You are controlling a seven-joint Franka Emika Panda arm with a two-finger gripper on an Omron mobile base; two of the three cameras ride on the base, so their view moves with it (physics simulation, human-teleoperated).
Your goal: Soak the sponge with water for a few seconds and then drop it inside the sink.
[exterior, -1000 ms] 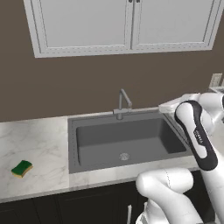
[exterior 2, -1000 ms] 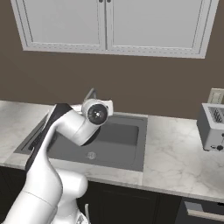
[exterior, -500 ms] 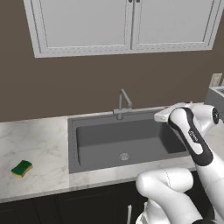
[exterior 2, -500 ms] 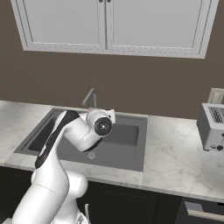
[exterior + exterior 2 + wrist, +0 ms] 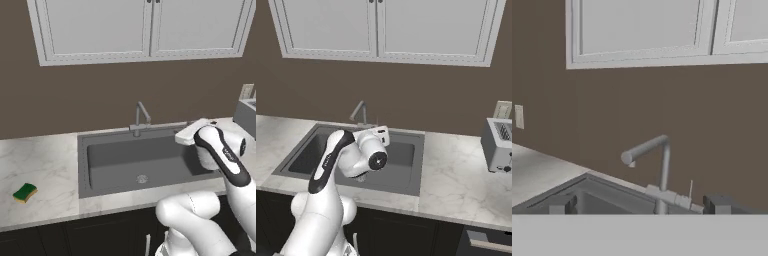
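The sponge (image 5: 25, 192), green on top and yellow below, lies flat on the marble counter far left of the sink (image 5: 83, 166). My gripper (image 5: 186, 135) hovers over the sink's right rear corner, far from the sponge. In the hand view the gripper (image 5: 642, 204) is open, its two dark fingertips (image 5: 562, 204) wide apart with nothing between them, pointing at the grey faucet (image 5: 661, 172). From the right base view the gripper (image 5: 378, 134) hangs over the sink (image 5: 406, 172) just right of the faucet (image 5: 360, 112). The water is out of view.
White upper cabinets (image 5: 145, 27) hang above a brown wall. A metal toaster (image 5: 499, 145) stands on the counter right of the sink. A wall outlet (image 5: 503, 109) sits above it. Marble counter (image 5: 40, 160) stretches between sponge and sink.
The arm has swung the hand from the right side of the sink inward toward the faucet and slightly lower. The gripper stayed open. The sponge has not moved.
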